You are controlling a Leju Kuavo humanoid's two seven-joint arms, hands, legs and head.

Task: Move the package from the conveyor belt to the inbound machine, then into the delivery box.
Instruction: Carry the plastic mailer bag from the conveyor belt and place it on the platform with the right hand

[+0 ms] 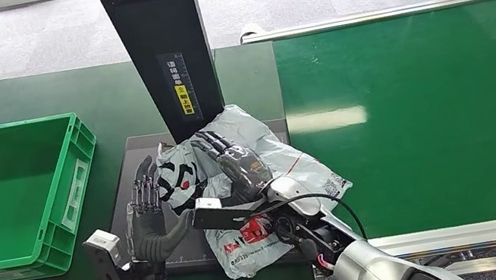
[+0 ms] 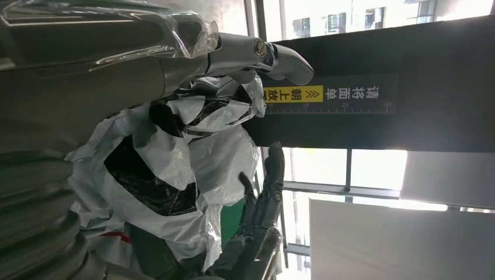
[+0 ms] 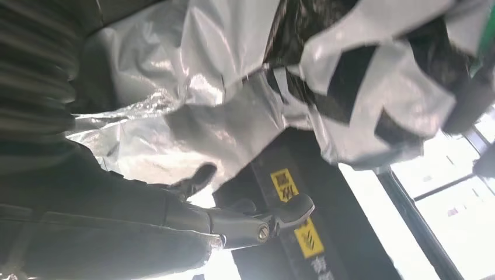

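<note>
Package (image 1: 266,175) on the machine's plate (image 1: 127,177), right hand (image 1: 238,165) pressed flat on top; left hand (image 1: 149,215) spread at its left edge, holding nothing

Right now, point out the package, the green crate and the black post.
package (image 1: 294,159), head view, grey plastic right of the right hand.
green crate (image 1: 51,221), head view, right wall.
black post (image 1: 162,39), head view, front face above the label.

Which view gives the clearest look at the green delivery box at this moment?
The head view: the green delivery box sits whole on the dark green table, left of the inbound machine's platform, open side up with nothing inside. The left wrist view looks at the package and the machine's black post; the right wrist view too.
</note>
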